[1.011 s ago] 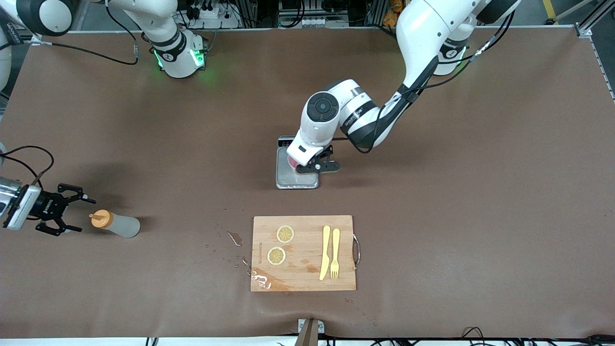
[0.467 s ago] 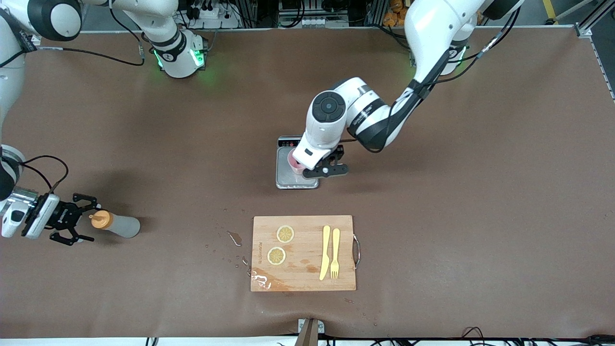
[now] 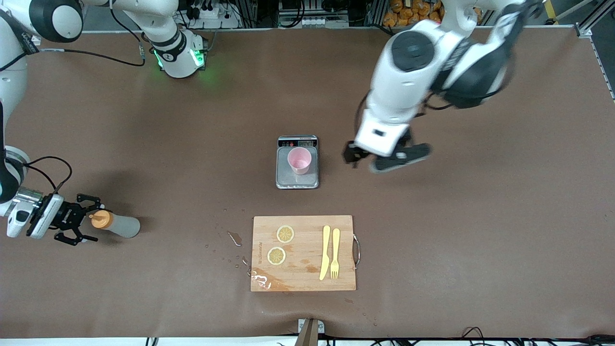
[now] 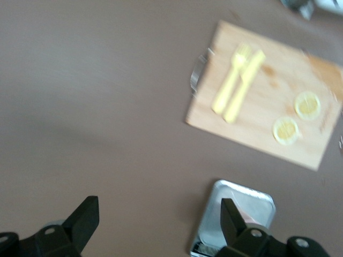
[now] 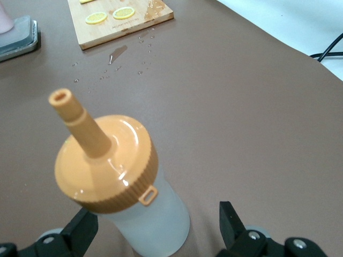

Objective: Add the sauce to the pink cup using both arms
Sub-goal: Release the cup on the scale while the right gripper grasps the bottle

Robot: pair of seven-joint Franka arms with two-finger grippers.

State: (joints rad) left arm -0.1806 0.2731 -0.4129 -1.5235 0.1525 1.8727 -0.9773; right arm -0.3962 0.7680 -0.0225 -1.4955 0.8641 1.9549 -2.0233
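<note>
Sauce bottle (image 3: pixel 116 224) stood upright near the table's edge at the right arm's end, cap pointing up, in front of the spread fingers of the right gripper (image 3: pixel 82 226), which gripped nothing. The pink cup (image 3: pixel 299 160) stood on the scale (image 3: pixel 297 179) mid-table, seemingly empty. The left gripper (image 3: pixel 379 158) hung open beside the scale.

Pink cup (image 3: pixel 300 160) upright on the grey scale (image 3: pixel 297 180), sauce bottle (image 3: pixel 116 224) standing upright — orange-capped, well apart
</note>
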